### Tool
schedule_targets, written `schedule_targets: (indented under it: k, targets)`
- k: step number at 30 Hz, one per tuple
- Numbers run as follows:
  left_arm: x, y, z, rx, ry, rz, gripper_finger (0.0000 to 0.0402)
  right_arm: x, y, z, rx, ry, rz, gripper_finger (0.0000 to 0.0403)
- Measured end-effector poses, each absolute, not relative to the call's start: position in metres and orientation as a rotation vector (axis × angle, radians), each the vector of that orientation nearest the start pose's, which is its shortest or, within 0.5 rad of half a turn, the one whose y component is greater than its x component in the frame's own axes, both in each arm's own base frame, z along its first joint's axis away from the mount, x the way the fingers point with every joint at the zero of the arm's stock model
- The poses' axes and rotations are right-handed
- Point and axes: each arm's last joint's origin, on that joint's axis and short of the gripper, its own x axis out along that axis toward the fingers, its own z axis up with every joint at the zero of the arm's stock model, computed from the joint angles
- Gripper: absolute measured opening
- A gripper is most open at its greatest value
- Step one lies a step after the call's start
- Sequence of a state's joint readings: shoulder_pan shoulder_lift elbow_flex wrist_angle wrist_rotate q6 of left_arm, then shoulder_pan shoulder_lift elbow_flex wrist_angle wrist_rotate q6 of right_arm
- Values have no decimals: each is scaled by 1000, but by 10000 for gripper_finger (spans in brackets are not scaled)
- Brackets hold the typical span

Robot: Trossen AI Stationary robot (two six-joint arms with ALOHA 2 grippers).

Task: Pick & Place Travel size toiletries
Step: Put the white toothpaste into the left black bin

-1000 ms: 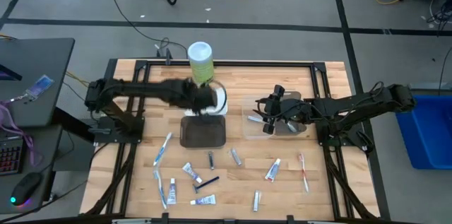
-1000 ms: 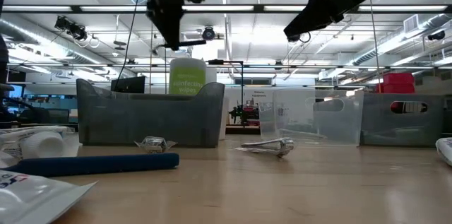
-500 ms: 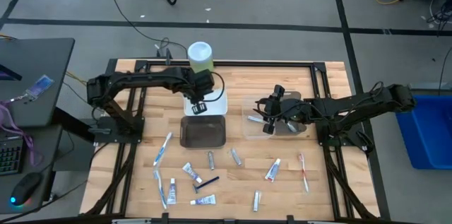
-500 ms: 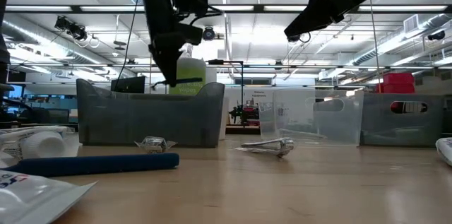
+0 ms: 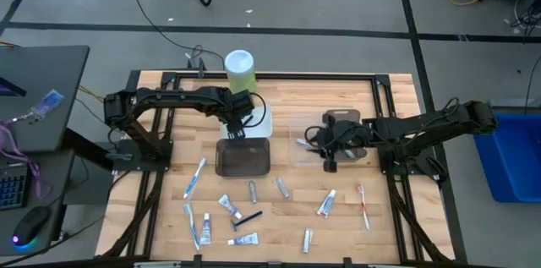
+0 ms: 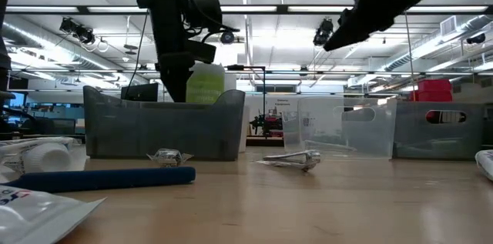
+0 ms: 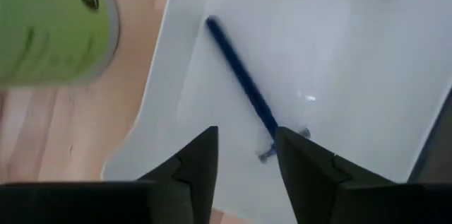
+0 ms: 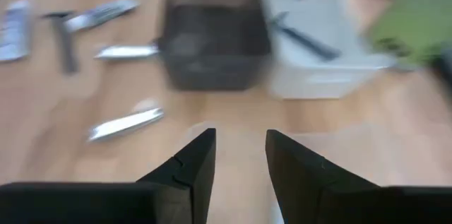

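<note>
- Nearest the table's front edge: loose travel toiletries scattered on the wood — a white-and-blue tube near the front, a dark blue razor just behind it, a silvery tube to the right, a toothpaste tube and a slim toothbrush farther right, another toothbrush lying at a slant on the left.
- In the low view the razor's blue handle lies flat on the tabletop, with a small crumpled silvery tube just behind it.
- Mid-table: grey tray, standing between the scattered items and the white tray behind it.
- Clear tray to the right of the grey one; right gripper hovers at its front edge, jaws parted with nothing between them — the wrist view shows bare wood in the gap.
- Left gripper sits over the white tray, jaws spread and empty.
- A blue-handled razor lies loose on the white tray's floor, just beyond the left fingertips, not held.
- Farthest back: green-and-white canister upright just behind the white tray.
</note>
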State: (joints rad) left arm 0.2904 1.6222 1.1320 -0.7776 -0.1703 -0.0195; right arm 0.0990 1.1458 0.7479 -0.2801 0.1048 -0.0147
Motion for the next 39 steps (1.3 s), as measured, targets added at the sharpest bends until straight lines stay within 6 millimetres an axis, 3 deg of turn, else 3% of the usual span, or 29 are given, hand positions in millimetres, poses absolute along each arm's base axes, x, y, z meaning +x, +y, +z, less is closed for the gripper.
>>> schedule_targets:
  k: [4, 8, 13, 16, 21, 29, 39]
  targets:
    - [302, 89, 227, -58, 1223, 383, 156, 234, 22, 244, -65, 679, 52, 154]
    - [318, 78, 257, -63, 1116, 353, 146, 235, 22, 245, -64, 662, 52, 173]
    - [336, 46, 293, -148, 968, 251, 134, 235, 22, 245, -64, 662, 52, 193]
    - [341, 19, 304, -170, 934, 175, 129, 235, 22, 245, -64, 662, 52, 201]
    - [340, -32, 303, -163, 939, 81, 126, 235, 22, 245, -65, 666, 52, 209]
    - [323, -108, 293, -194, 944, 57, 126, 235, 22, 244, -65, 669, 52, 205]
    - [292, -168, 292, -341, 924, 154, 126, 235, 22, 244, -65, 669, 52, 183]
